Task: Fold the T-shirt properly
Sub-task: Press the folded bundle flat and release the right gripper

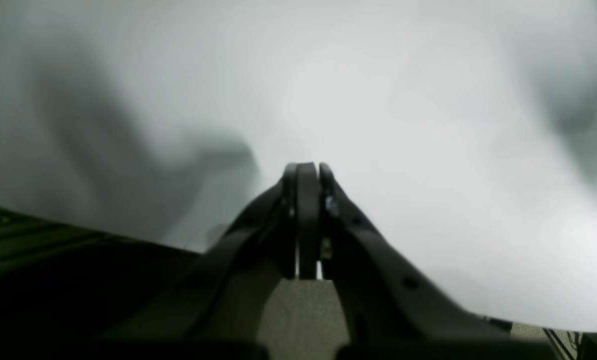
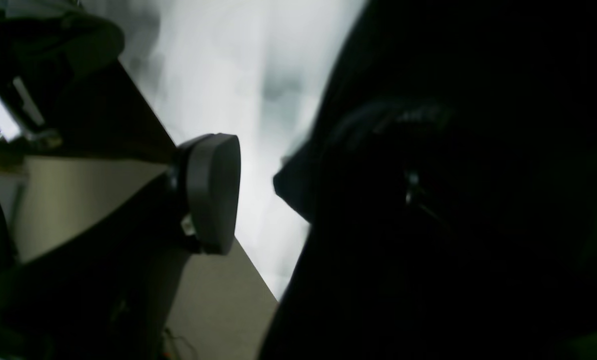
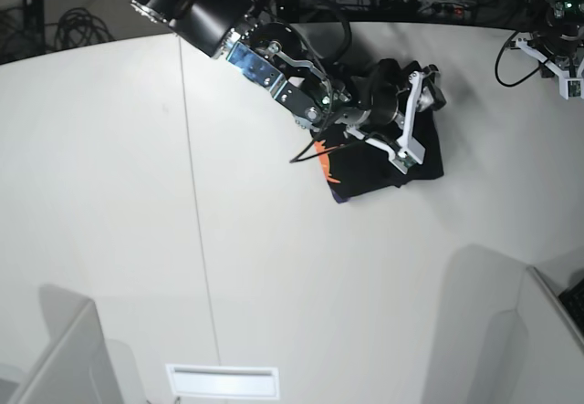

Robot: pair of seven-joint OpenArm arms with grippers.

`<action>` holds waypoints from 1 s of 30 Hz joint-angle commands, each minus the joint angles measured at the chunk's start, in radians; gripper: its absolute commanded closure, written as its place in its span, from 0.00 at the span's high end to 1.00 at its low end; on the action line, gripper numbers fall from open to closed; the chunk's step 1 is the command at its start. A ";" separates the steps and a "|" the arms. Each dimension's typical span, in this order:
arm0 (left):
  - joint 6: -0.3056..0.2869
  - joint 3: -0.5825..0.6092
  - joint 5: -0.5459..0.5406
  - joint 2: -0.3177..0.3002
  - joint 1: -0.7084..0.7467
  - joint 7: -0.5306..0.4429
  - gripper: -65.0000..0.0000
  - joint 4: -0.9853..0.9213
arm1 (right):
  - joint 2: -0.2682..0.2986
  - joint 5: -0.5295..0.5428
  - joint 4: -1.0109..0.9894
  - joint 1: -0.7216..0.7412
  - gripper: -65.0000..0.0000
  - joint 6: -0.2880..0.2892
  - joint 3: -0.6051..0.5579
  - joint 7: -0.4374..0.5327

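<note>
T-shirt (image 3: 388, 162) cloth lies dark beside the right gripper (image 3: 415, 112), whose fingers (image 2: 212, 192) stand apart, gripping nothing that shows. Outward from there, the shirt sits as a small compact bundle on the white table (image 3: 137, 194), with orange and purple print peeking from its near edge. The left gripper (image 1: 308, 172) has its fingers pressed together, empty, well apart at the table's far corner. Folding looks nearly finished; perhaps only tidying and withdrawing remain.

The black T-shirt (image 3: 383, 162) lies folded compactly, orange-purple print showing.
</note>
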 commanded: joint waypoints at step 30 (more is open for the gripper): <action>-0.189 -0.035 -0.054 0.080 -0.050 -0.014 0.00 0.029 | 0.079 0.008 0.233 -0.106 0.00 0.008 0.426 0.027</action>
